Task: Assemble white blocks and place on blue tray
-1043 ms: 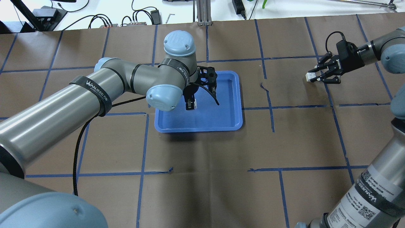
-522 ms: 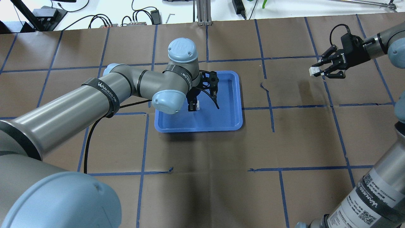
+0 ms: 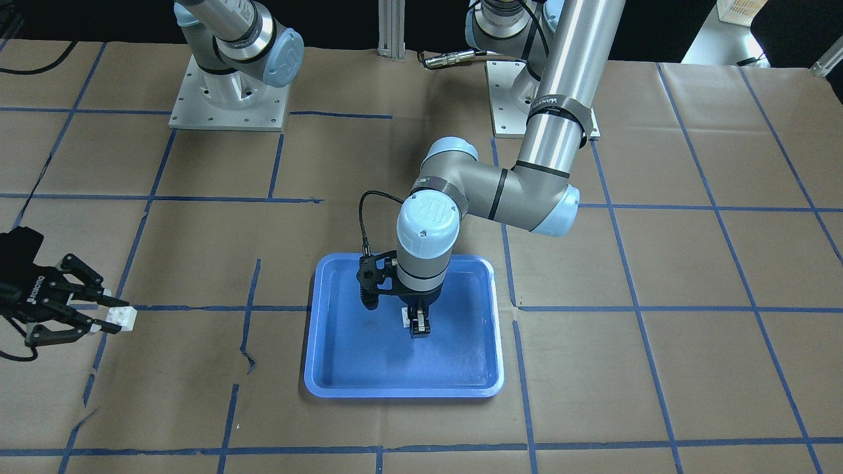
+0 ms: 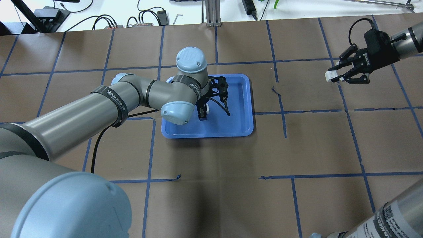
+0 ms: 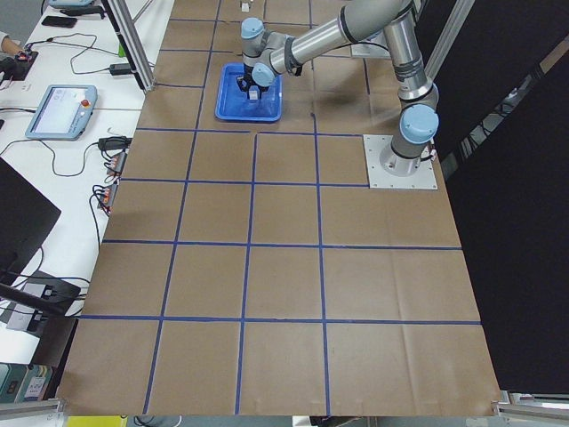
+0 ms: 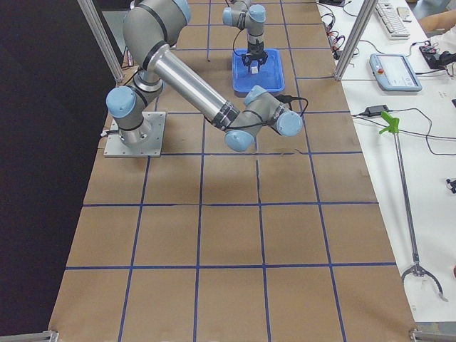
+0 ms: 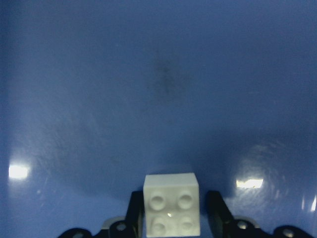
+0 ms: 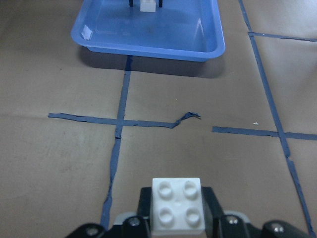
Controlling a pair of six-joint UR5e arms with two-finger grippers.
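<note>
— What's held, and where?
— Your left pincer (image 3: 417, 324) has let go of one white brick (image 7: 172, 203) in the blue tray (image 4: 243, 99). Your right pincer (image 4: 332, 76) clamps the other brick (image 8: 177, 206) above the bench (image 4: 314, 138), well apart.

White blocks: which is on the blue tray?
The block between the left gripper's open fingers, on the blue tray; the right gripper holds its block over brown paper.

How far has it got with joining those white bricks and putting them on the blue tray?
Done: both bricks are picked up. In hand: the left jaws are opening around one small white studded plastic brick in the shallow blue plastic tray; the right jaws grip the other white brick far off over the brown table. Left: joining them and setting the pair on the tray.
</note>
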